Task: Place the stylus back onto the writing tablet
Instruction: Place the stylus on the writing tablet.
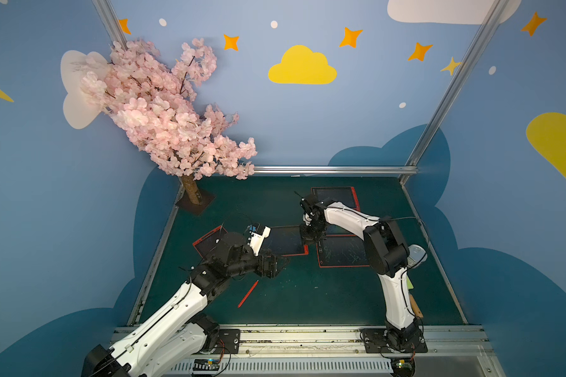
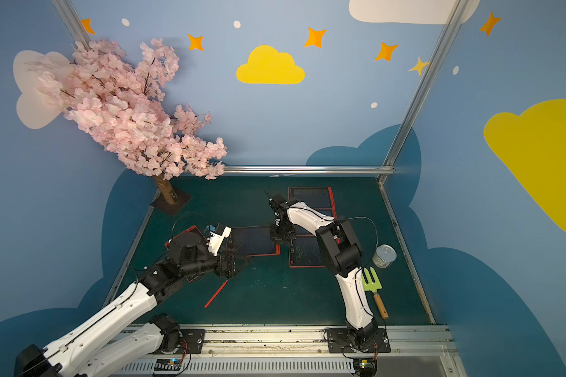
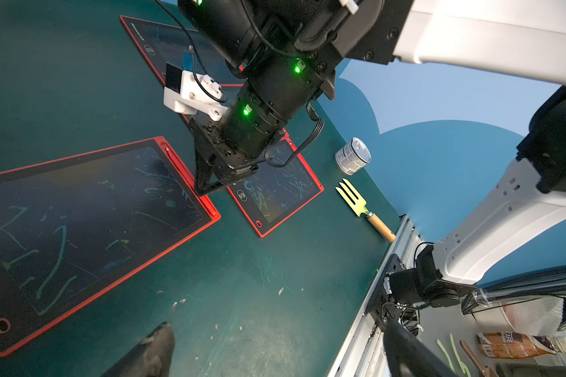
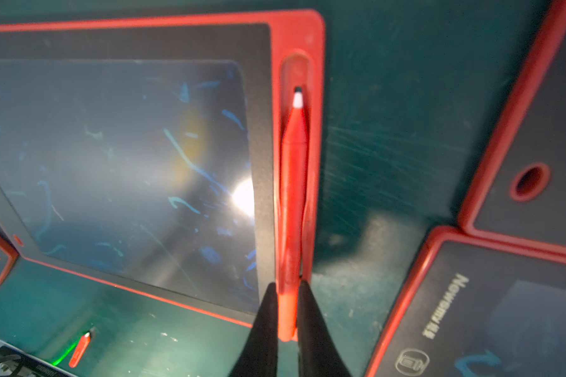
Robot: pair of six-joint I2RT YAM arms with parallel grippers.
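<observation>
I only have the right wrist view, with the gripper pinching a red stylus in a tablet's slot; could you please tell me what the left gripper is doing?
Observer: The left gripper is open and empty, over the mat by that same tablet.
Operator: Thanks. Is the loose stylus I glimpse close to it?
Observer: Yes, it lies untouched on the mat, just nearer the robot's base.
Operator: Anything beside the right arm?
Observer: A tin can and a green garden fork sit on the mat to its right.
</observation>
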